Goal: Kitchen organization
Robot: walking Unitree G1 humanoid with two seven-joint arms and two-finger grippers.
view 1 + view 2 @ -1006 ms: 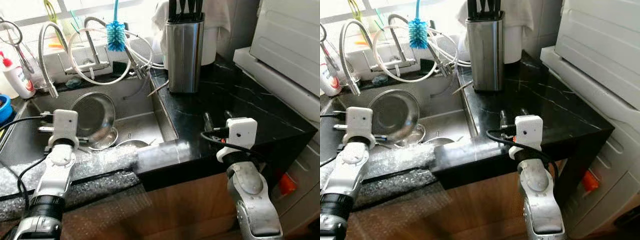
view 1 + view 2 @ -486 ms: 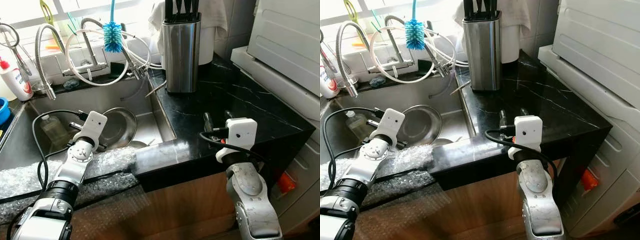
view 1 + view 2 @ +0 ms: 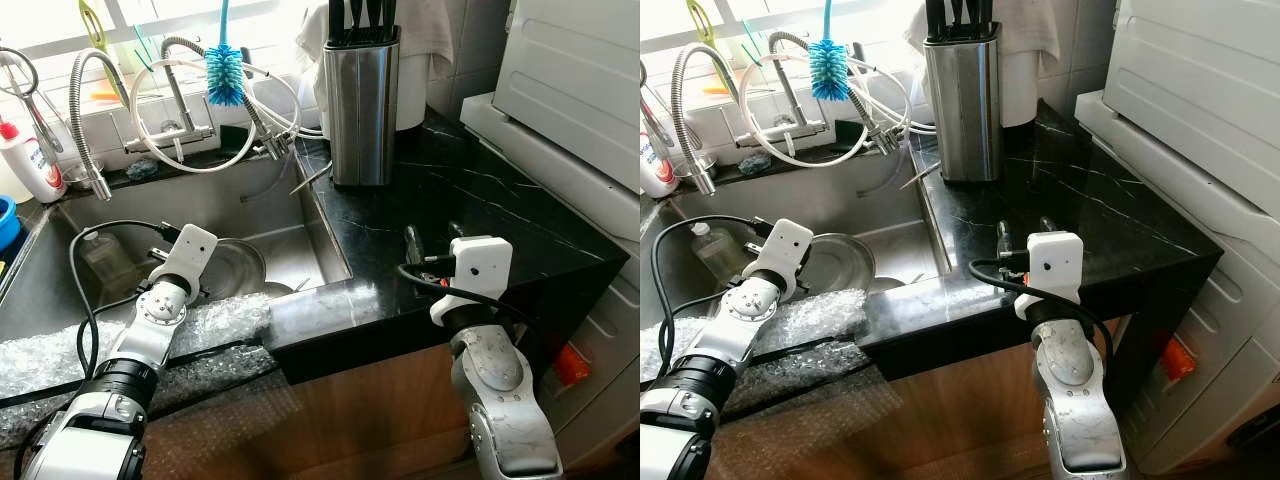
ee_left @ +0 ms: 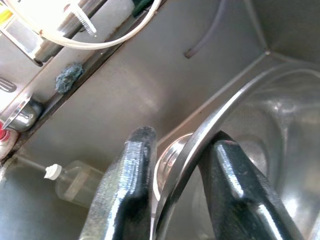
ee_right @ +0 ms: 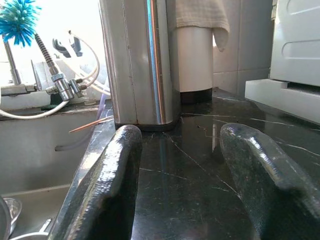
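Bowl (image 3: 232, 268) rim between left gripper (image 4: 175, 165) fingers (image 4: 131, 185), in sink (image 3: 280, 200)

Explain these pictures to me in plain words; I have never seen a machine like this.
This is a robot with two silver arms, each ending in two black fingers. Two pictures come from cameras in its head, looking down at a kitchen sink and a black counter. The other two come from cameras on its wrists, looking along the fingers. The left gripper is down in the sink, its fingers on either side of the rim of a steel bowl. The right gripper rests open over the counter, holding nothing. On the counter stands a steel knife block; a blue bottle brush hangs by the taps.
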